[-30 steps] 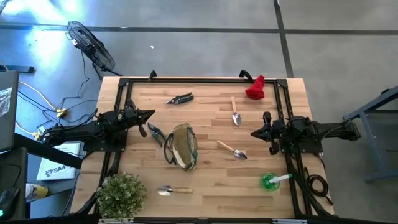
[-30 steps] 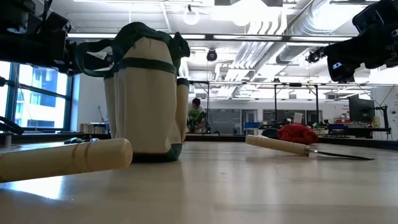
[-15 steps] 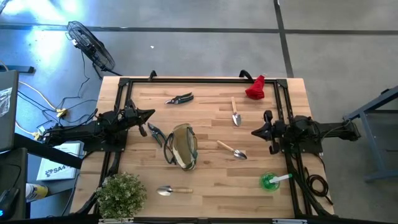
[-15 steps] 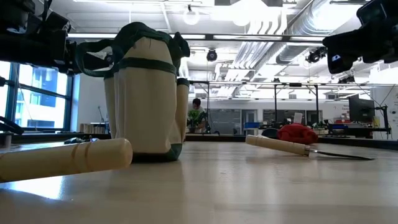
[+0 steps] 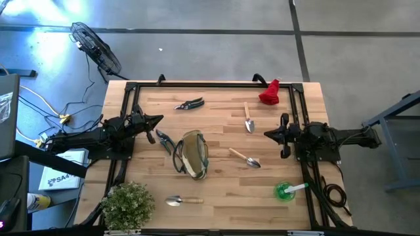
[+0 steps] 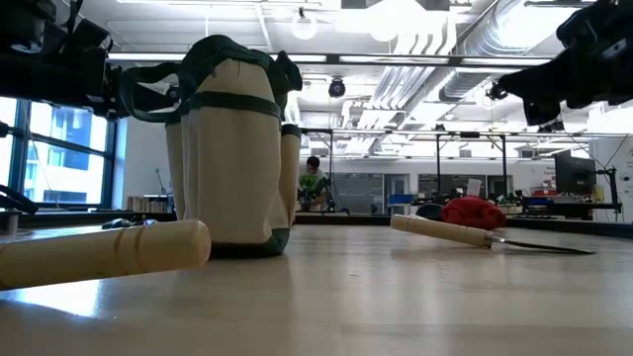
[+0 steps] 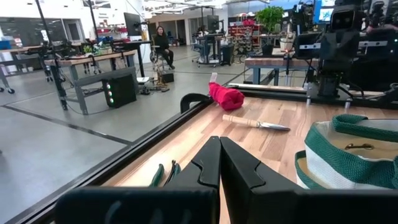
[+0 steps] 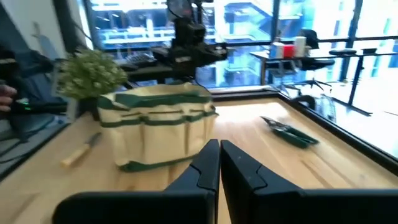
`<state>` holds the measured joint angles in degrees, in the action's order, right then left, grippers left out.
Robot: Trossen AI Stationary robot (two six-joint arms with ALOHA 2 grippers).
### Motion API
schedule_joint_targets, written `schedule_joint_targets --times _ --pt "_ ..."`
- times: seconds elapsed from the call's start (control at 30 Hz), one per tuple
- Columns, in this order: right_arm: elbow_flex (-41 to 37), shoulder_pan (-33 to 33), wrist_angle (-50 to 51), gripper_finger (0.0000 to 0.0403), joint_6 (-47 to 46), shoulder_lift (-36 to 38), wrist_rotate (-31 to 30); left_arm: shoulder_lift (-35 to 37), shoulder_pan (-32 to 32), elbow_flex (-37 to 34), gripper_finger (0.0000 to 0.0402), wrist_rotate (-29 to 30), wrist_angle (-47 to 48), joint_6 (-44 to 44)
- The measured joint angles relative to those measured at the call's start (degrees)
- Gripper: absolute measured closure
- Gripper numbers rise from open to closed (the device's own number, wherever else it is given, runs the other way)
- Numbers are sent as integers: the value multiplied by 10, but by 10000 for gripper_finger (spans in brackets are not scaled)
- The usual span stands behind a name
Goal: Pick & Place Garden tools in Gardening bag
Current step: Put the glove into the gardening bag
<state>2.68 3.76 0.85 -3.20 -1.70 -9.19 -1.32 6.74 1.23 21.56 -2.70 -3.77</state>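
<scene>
The olive-tan gardening bag [image 5: 190,154] stands on its base mid-table, mouth up; it also shows in the low view [image 6: 232,148]. Around it lie three wooden-handled trowels [image 5: 249,119] [image 5: 245,158] [image 5: 183,200], dark pruning shears [image 5: 189,103], green-handled shears [image 5: 164,140], a red glove [image 5: 270,92] and a green-and-white piece [image 5: 289,190]. My left gripper [image 5: 159,119] is shut and empty, above the table left of the bag. My right gripper [image 5: 267,136] is shut and empty, above the table right of the trowels.
A bushy green plant [image 5: 128,204] stands at the near left corner. A black frame [image 5: 210,84] runs along the far edge and both sides of the table. A trowel lies between the bag and my right gripper.
My right gripper has shifted a little toward the table's far edge and risen slightly, staying shut. The tools and the bag have kept their places.
</scene>
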Motion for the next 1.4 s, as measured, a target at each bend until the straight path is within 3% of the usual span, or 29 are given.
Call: schedule_joint_targets --times 0.13,0.43,0.63,0.77,0.93,1.17,1.4 --pt "0 0 0 398 -2 -12 -47 0 0 0 402 0 0 0" --pt "0 0 0 398 2 -39 -34 0 0 0 402 -2 -2 -5" --pt "0 0 10 398 -43 -69 -99 0 0 0 402 -6 -2 -5" --pt "0 0 9 391 -54 -93 -103 0 0 0 402 -7 -2 -5" --pt "0 -1 -33 343 -42 -126 -134 0 0 0 402 -23 -2 -2" --pt "0 -1 -105 236 19 -157 -210 0 0 0 398 -43 -10 -1" --pt "0 -1 -217 170 120 -176 -318 0 0 0 349 -44 -15 10"
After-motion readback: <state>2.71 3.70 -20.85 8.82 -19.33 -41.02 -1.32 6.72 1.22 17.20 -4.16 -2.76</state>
